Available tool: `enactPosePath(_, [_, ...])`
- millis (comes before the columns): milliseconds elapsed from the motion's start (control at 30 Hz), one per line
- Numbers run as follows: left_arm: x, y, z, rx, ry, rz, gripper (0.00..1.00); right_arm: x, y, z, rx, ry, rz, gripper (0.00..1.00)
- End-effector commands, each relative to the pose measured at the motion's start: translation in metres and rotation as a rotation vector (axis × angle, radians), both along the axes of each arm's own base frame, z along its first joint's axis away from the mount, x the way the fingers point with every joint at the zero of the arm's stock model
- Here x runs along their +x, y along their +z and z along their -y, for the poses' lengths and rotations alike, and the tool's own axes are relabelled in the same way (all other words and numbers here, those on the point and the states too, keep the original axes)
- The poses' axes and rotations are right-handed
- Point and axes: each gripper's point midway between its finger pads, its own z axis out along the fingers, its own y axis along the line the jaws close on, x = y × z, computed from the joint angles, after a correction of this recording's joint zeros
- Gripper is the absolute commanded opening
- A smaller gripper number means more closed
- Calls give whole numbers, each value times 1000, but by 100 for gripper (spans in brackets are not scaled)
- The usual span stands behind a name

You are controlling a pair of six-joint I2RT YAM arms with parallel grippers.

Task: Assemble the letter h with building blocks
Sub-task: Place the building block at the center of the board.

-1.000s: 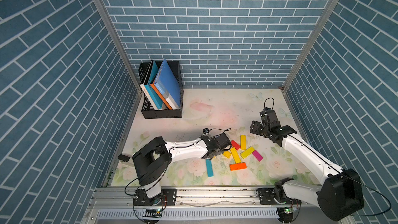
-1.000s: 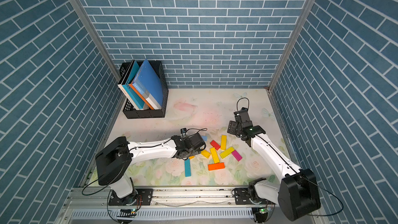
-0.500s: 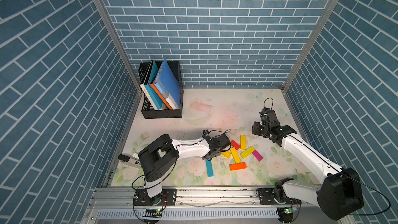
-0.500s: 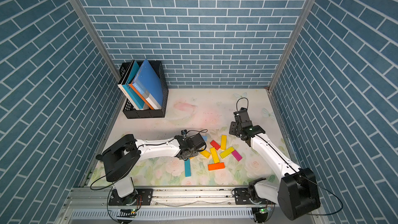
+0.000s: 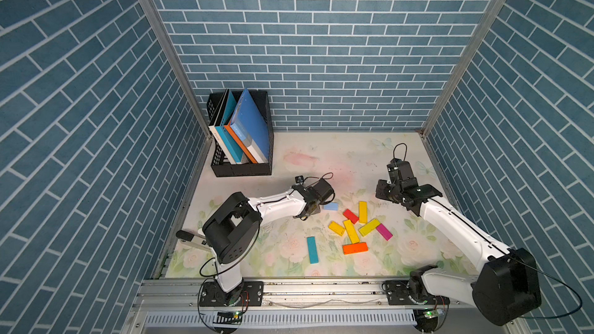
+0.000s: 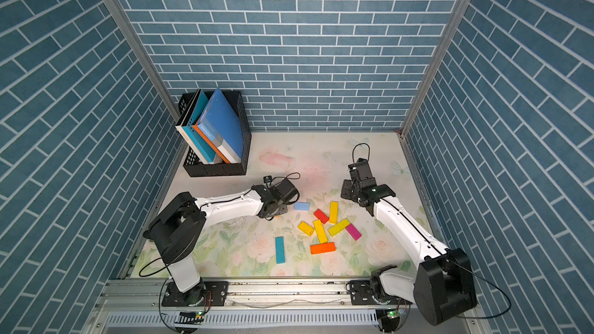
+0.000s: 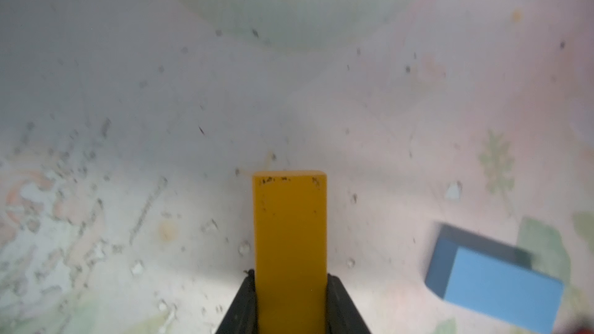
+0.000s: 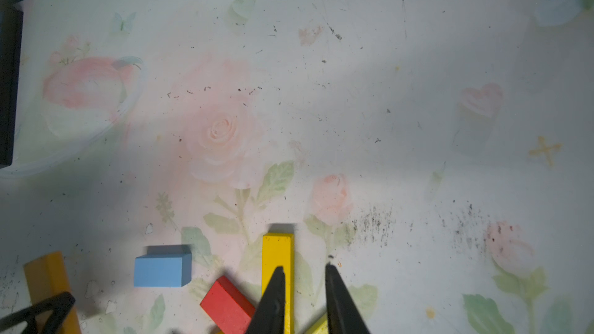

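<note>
The desk (image 5: 337, 155) has a pale flowered surface. A black rack (image 5: 241, 168) stands at its far left corner. Coloured building blocks (image 5: 351, 231) lie flat and scattered between its middle and front edge.

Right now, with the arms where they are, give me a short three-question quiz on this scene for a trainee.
1. True or false: the left gripper is shut on a dark yellow block.
2. Which block lies beside the orange block, on the side toward the left arm? A: red. B: teal block. C: magenta.
3. What colour is the loose block lying nearest the left gripper?

Key:
1. True.
2. B.
3. It is the light blue block.
</note>
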Motion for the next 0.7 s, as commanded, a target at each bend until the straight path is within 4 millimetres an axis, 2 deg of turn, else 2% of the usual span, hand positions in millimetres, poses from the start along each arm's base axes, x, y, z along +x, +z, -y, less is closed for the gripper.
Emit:
enactPosePath(0, [13,1,-4,67,-88,-10,2,0,3,-2,-1,5,-12,24])
enactPosePath(200, [15,-19,-2,91,-125,-58,0,1,2,-3,7,1,-13,24])
enactPosePath(600, [17,-29,-8,93,-125,-67,0,-3,-3,-2,0,2,-27,24])
enactPosePath(667, [17,-33,-8,97,-128,-73,5,-3,-3,-1,-3,1,-28,24])
